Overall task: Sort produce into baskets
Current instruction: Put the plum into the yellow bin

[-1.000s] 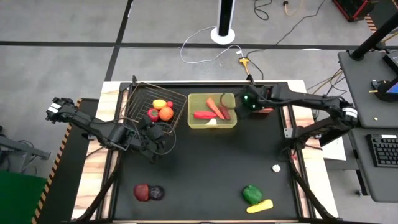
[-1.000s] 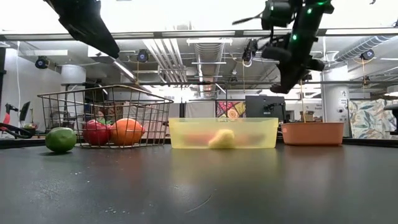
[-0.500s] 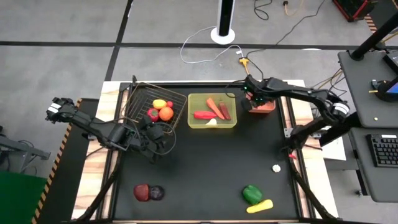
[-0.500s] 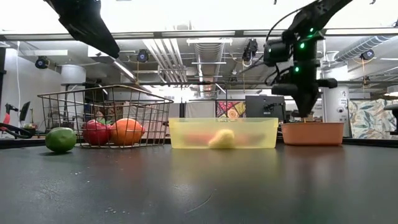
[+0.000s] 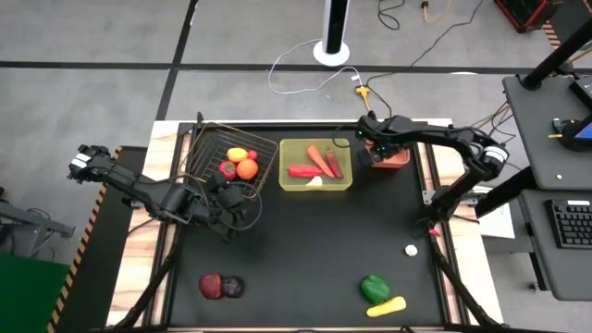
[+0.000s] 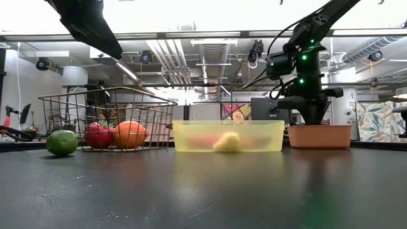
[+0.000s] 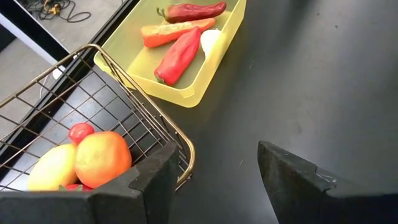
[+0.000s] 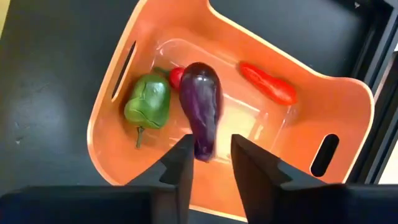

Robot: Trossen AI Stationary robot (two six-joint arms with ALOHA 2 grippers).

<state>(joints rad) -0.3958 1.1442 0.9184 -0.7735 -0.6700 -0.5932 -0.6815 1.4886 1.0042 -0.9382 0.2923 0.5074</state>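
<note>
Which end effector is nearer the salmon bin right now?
Right. The right end effector is directly over the salmon bin; the left end effector is across the table, beside the wire basket.

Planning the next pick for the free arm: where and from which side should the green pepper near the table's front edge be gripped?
The green pepper lies in the open, with only the yellow piece close along its front side. Coming straight down from above and closing across its rounded middle looks best. Keep the fingers off the front side, where that yellow piece crowds it.

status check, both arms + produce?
Right end effector over salmon bin, fingers partly open, reaching down for purple eggplant lying in it. Left end effector open, empty, beside wire basket. Nothing in the way.
</note>
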